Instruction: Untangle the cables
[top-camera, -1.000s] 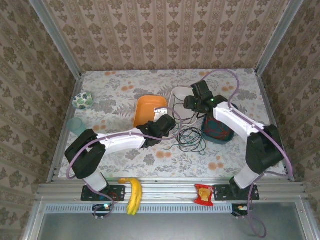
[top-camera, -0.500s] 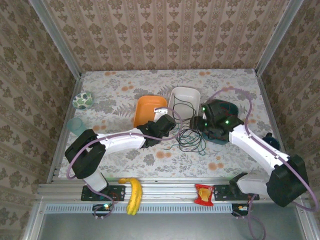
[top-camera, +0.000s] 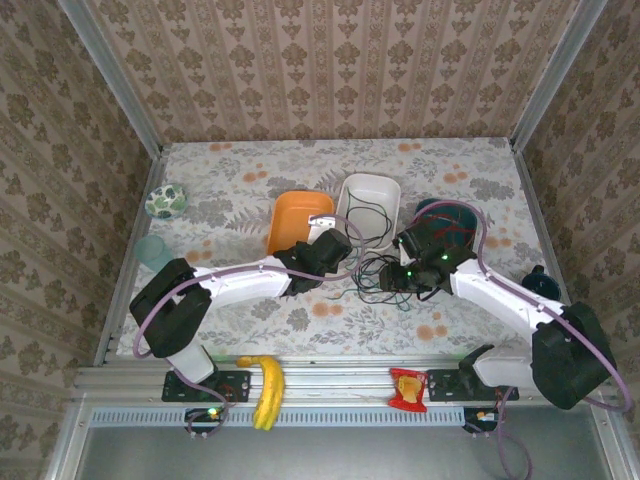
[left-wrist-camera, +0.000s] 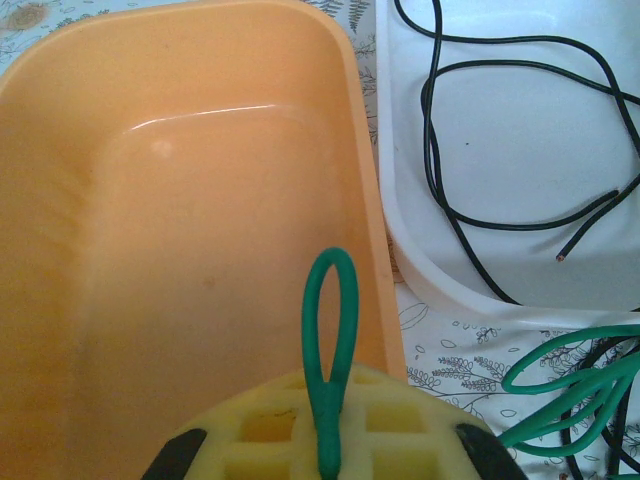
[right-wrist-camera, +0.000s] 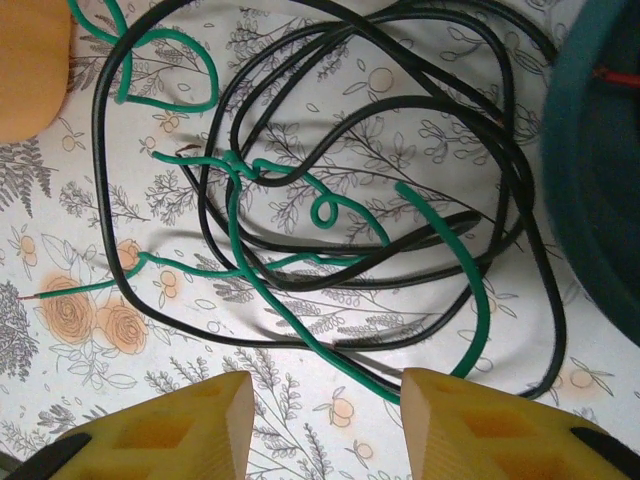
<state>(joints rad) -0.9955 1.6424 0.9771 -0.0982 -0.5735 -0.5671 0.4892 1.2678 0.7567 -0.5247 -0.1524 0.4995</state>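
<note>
**One black strand, drawn away from the green**

The left fingers (left-wrist-camera: 300, 445) are clamped on a loop of green cable (left-wrist-camera: 331, 330) over the orange tray (left-wrist-camera: 180, 220). The right fingers (right-wrist-camera: 200, 415) stand apart above the tangle (right-wrist-camera: 330, 230) on the bench (right-wrist-camera: 60, 400), holding nothing. They would best drop onto a single black cable (right-wrist-camera: 97, 120) at the outer edge, clear of the green knot (right-wrist-camera: 232, 160). A slow pull away from the left hold should let the loops slide rather than tighten.

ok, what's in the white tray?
A black cable lies looped on the white tray floor, a stripped end showing; it trails over the near rim. Nothing covers it; nothing else inside.
</note>
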